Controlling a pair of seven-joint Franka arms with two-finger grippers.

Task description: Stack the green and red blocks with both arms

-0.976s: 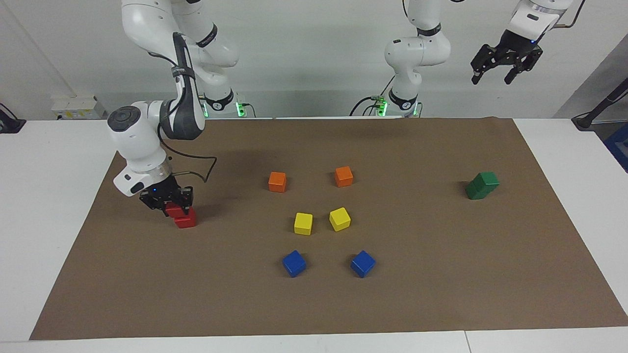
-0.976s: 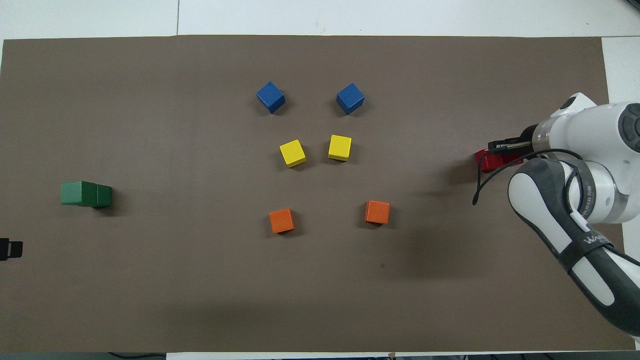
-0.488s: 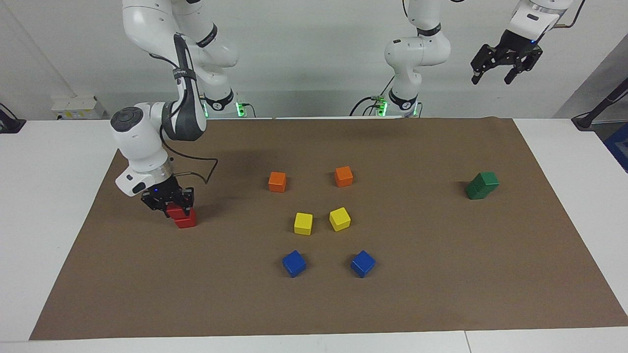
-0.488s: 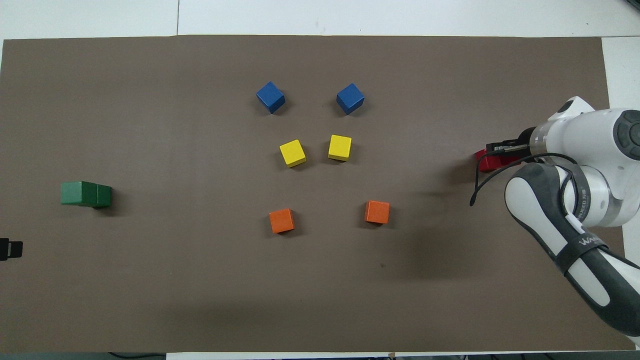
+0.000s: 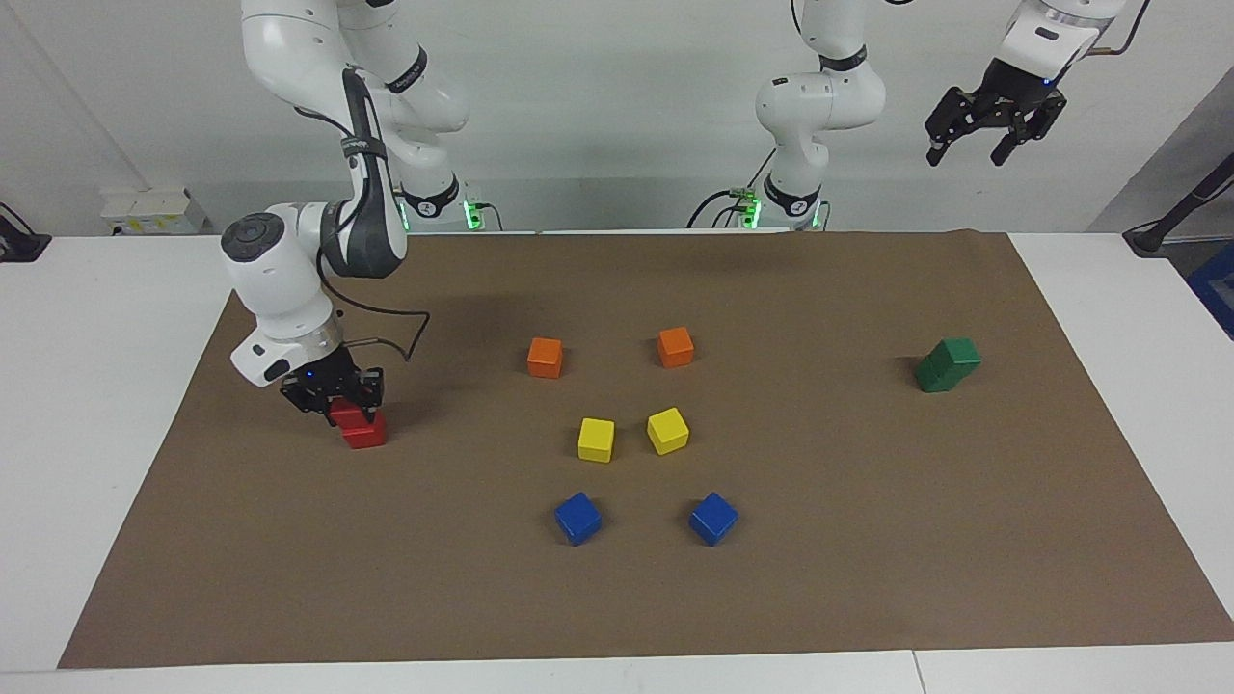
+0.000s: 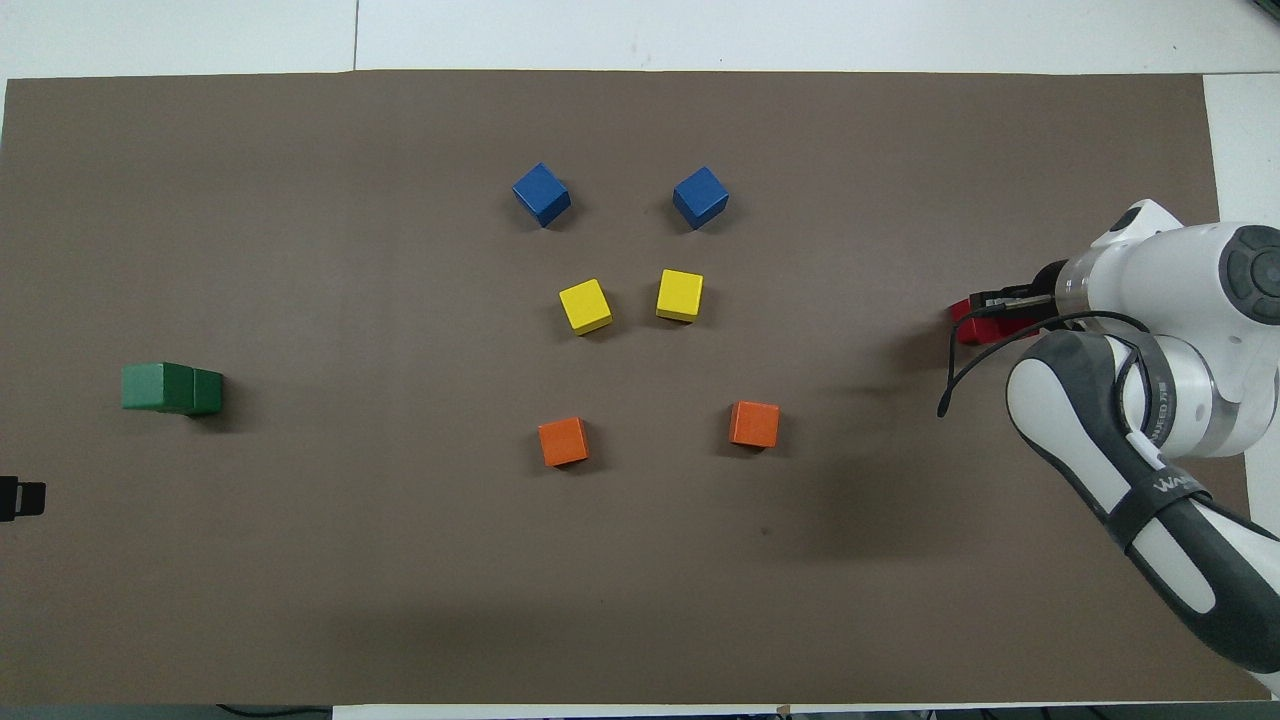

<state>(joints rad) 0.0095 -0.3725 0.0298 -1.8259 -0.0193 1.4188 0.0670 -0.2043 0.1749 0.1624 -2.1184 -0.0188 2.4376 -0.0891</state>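
Two red blocks stand stacked at the right arm's end of the mat, the upper red block sitting slightly askew on the lower red block. My right gripper is low over this stack, its fingers closed on the upper block. In the overhead view the red stack is mostly hidden under the right gripper. Two green blocks stand stacked and offset at the left arm's end, also seen in the overhead view. My left gripper waits open, high above that end.
On the brown mat, between the two stacks, lie two orange cubes, two yellow cubes and two blue cubes, the orange pair nearest to the robots. White table surrounds the mat.
My right arm has barely moved, while the red stack stayed in place. The left arm has not moved.
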